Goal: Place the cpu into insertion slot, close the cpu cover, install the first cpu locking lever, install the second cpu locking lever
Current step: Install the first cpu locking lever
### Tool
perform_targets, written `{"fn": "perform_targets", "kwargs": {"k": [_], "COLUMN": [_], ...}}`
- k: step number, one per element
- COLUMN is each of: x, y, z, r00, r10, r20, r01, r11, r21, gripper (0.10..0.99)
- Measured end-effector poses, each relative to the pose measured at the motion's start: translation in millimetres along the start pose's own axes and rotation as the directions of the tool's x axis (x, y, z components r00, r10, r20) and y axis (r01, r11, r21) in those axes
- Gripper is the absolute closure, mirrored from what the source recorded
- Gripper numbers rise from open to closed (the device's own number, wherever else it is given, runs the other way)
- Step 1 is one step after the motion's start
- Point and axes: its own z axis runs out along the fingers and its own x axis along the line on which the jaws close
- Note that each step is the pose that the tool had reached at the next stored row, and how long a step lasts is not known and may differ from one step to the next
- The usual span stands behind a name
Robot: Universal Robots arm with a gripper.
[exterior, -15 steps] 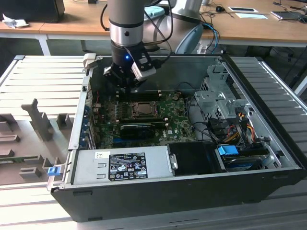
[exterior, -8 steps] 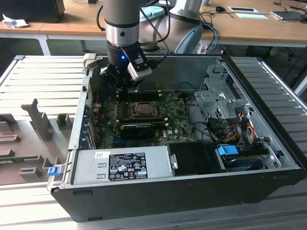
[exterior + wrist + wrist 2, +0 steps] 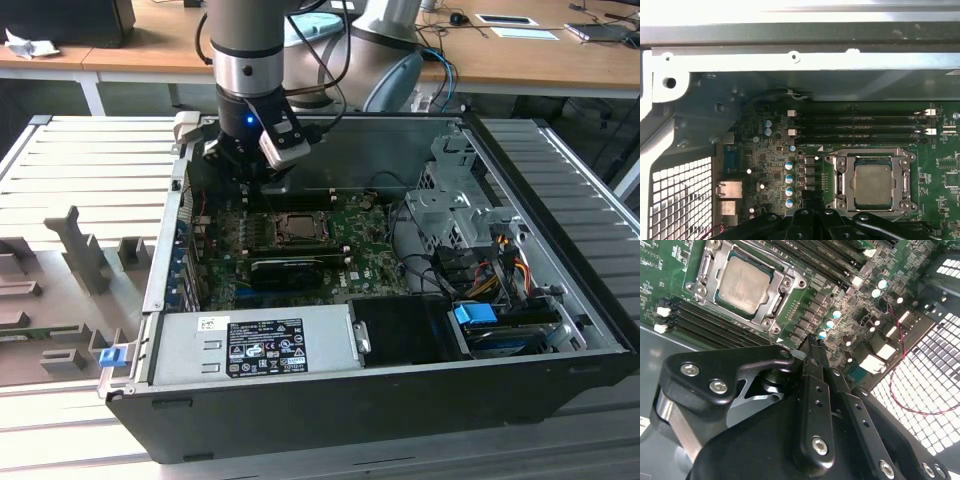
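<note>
The cpu (image 3: 744, 282) lies flat in its socket on the green motherboard, silver-grey top up; it also shows in the first wrist view (image 3: 873, 185) and the exterior view (image 3: 297, 228). The cpu cover (image 3: 781, 281), a grey metal frame, lies down around the chip, which fills its window (image 3: 840, 172). A thin locking lever (image 3: 703, 267) runs along one side of the socket. My gripper (image 3: 812, 340) hovers over the board beside the socket, toward the case's rear wall, fingers (image 3: 813, 390) drawn together with nothing between them. It hangs above the board's back left in the exterior view (image 3: 262, 186).
Black memory slots (image 3: 860, 125) run beside the socket. A long black card (image 3: 298, 268) sits in front of it. The case's rear wall (image 3: 790, 60) and perforated grille (image 3: 935, 360) are close to the gripper. A grey power supply (image 3: 255, 345) and drive cage (image 3: 450, 215) fill the rest.
</note>
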Motion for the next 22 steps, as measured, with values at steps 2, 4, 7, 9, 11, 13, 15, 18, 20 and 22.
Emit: {"fn": "perform_targets", "kwargs": {"k": [2, 4, 7, 9, 11, 13, 15, 18, 20, 22], "x": [2.1, 2.8, 3.7, 4.1, 4.3, 4.3, 4.4, 4.5, 4.6, 4.6], "y": [0.0, 0.5, 2.2, 3.9, 4.9, 6.3, 7.7, 9.0, 10.3, 10.9], "z": [0.0, 0.1, 0.1, 0.2, 0.3, 0.3, 0.4, 0.4, 0.5, 0.5], "r00": [1.0, 1.0, 1.0, 1.0, 1.0, 1.0, 1.0, 1.0, 1.0, 1.0], "r10": [0.0, 0.0, 0.0, 0.0, 0.0, 0.0, 0.0, 0.0, 0.0, 0.0], "r20": [0.0, 0.0, 0.0, 0.0, 0.0001, 0.0, 0.0, 0.0, 0.0, 0.0], "r01": [0.0, 0.0, 0.0, 0.0, 0.0, 0.0, 0.0, 0.0, 0.0, 0.0], "r11": [1.0, 1.0, 1.0, 1.0, 1.0, 1.0, 1.0, 1.0, 1.0, 1.0], "r21": [0.0, 0.0, 0.0, 0.0, 0.0, 0.0, 0.0, 0.0, 0.0, 0.0], "gripper": [0.98, 0.98, 0.98, 0.98, 0.98, 0.98, 0.98, 0.98, 0.98, 0.98]}}
